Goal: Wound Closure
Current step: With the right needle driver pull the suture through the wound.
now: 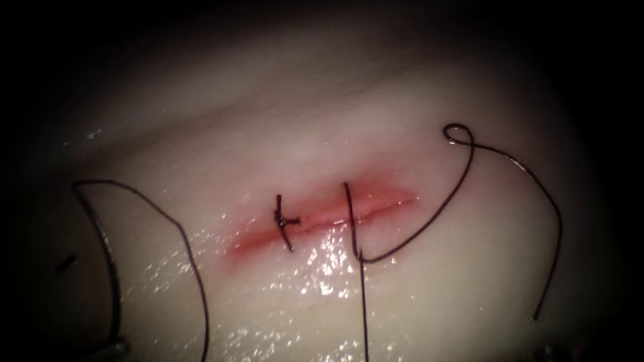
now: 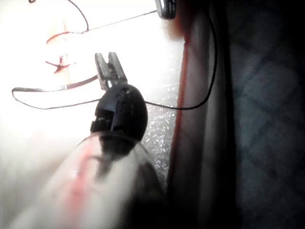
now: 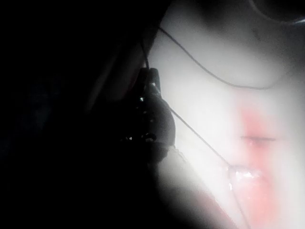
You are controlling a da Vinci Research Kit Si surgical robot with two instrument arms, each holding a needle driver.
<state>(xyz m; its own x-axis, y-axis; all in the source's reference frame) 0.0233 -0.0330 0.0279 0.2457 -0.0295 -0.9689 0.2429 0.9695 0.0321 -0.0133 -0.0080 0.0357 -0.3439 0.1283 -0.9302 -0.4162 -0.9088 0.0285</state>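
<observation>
1. Lying pale and wet under the light, the tissue (image 1: 416, 302) carries bright glints at 6 o'clock from the cut (image 1: 376, 204). The room around it falls off into darkness on every side.
2. The cut slants from 8 o'clock up towards 2 o'clock, with red fluid (image 1: 248, 245) tinting both lips.
3. A finished knot (image 1: 287, 220) crosses the cut near its left end.
4. To the right of the knot, the thread (image 1: 463, 181) passes across the cut. One strand drops straight towards 6 o'clock. The other sweeps out to 2 o'clock, curls into a small loop, and arcs down to a loose end at 4 o'clock.
5. The needle (image 1: 111, 268) lies well to the left of the cut, at about 8 o'clock. It is clear of the tissue rather than in it.
6. The left tool (image 2: 106, 59) has its jaws pinched narrow on the needle, near the end of the curve away from the thread.
7. The right tool (image 3: 151, 74) sits beside a strand of thread. I cannot tell whether it holds that strand.
8. In the left wrist view, the tissue ends at a red-stained edge, and a dark surface (image 2: 271, 143) lies beyond it.
</observation>
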